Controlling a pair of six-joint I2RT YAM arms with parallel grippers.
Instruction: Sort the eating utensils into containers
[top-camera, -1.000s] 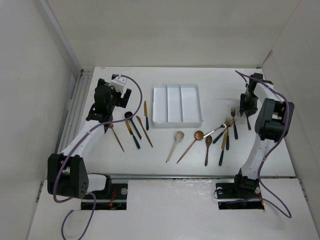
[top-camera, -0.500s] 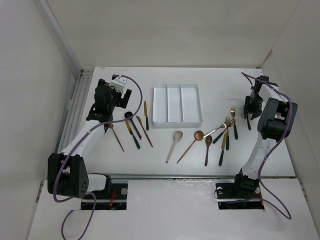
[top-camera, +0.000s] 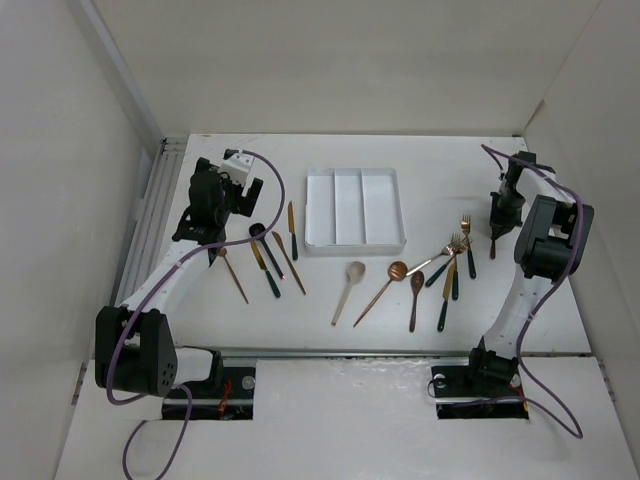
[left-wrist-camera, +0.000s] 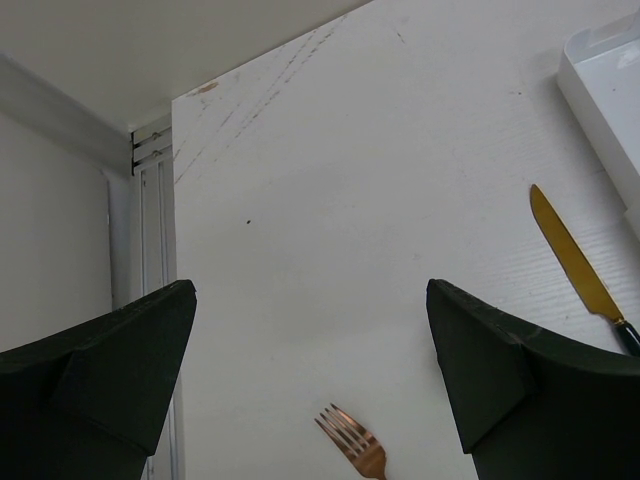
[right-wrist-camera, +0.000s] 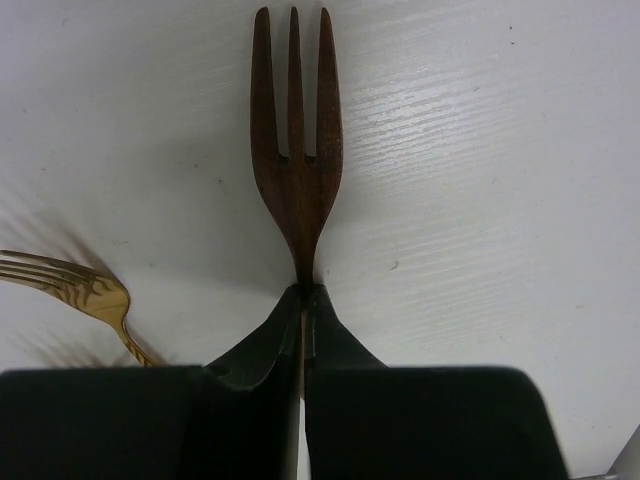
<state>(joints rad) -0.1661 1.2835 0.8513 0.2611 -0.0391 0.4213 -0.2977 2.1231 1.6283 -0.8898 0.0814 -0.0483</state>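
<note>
My right gripper (right-wrist-camera: 305, 290) is shut on the neck of a dark brown fork (right-wrist-camera: 295, 150), whose tines point away over the table; in the top view it (top-camera: 496, 222) is at the far right with the fork (top-camera: 496, 243) under it. My left gripper (left-wrist-camera: 308, 290) is open and empty above the tines of a copper fork (left-wrist-camera: 352, 443) (top-camera: 232, 272). The white three-compartment tray (top-camera: 355, 242) holds nothing. Other utensils lie loose: a left group (top-camera: 270, 255), three spoons in the middle (top-camera: 383, 288), and a right cluster (top-camera: 450, 268).
A gold knife (left-wrist-camera: 572, 257) lies right of my left gripper, near the tray's corner (left-wrist-camera: 610, 90). A gold fork (left-wrist-camera: 352, 443) (right-wrist-camera: 80, 280) lies left of my right gripper. White walls close both sides, with a grooved rail (top-camera: 155, 200) along the left.
My right wrist has shifted slightly right and back over the brown fork. The left arm and the other utensils have not moved.
</note>
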